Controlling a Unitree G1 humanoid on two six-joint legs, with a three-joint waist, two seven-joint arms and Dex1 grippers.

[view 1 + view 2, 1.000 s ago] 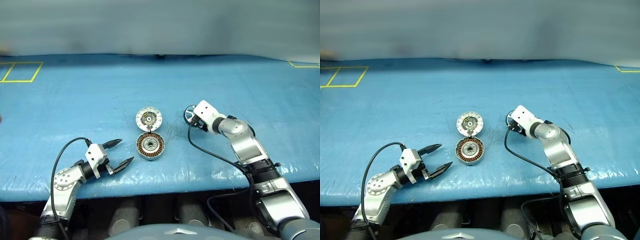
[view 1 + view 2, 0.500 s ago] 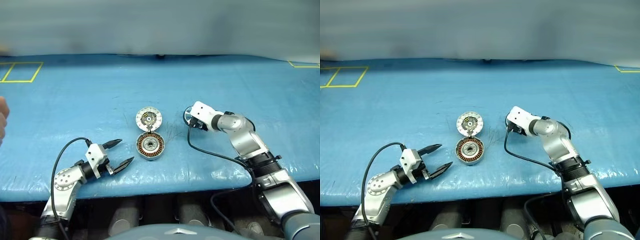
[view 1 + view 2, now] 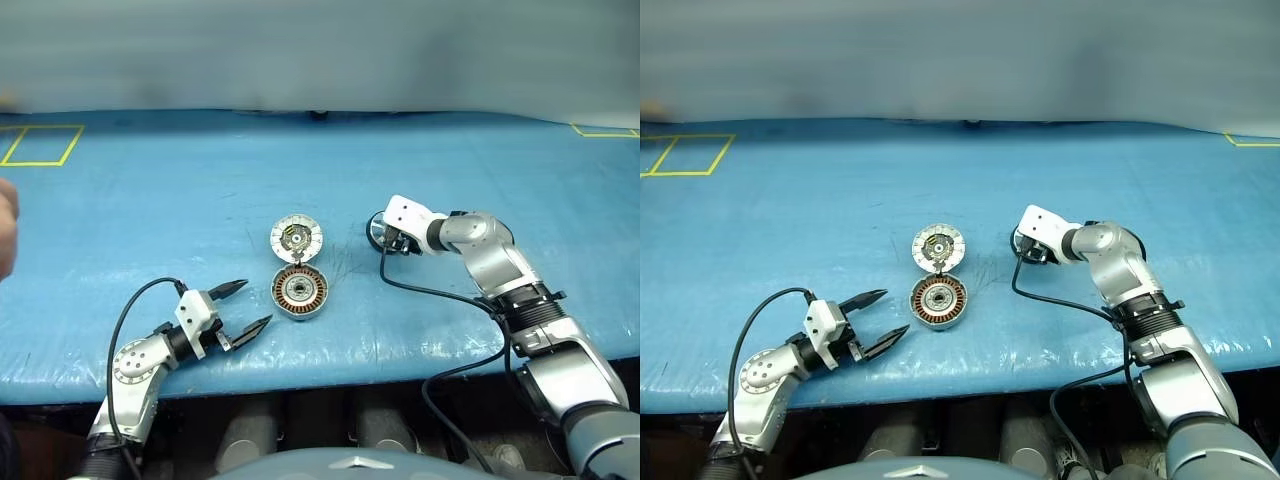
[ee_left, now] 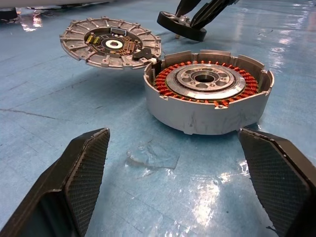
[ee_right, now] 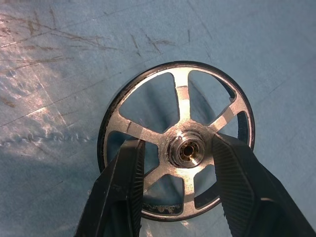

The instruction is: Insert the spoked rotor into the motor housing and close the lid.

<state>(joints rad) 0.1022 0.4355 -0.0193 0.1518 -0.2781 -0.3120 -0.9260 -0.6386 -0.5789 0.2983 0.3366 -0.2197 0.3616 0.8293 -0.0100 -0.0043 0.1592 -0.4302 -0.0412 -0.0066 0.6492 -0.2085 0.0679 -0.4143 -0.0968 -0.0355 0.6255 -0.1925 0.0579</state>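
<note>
The motor housing (image 3: 300, 292) sits open, the stator inside but no rotor yet, just ahead of the left gripper (image 3: 240, 305), whose jaws are spread wide on nothing. The lid (image 3: 297, 239) lies beside it, not yet closed. The spoked rotor (image 5: 177, 163) rests on the blue table (image 3: 150, 200), hub between the right gripper's (image 5: 180, 197) half-open jaws; grip uncertain, insertion still ahead
</note>
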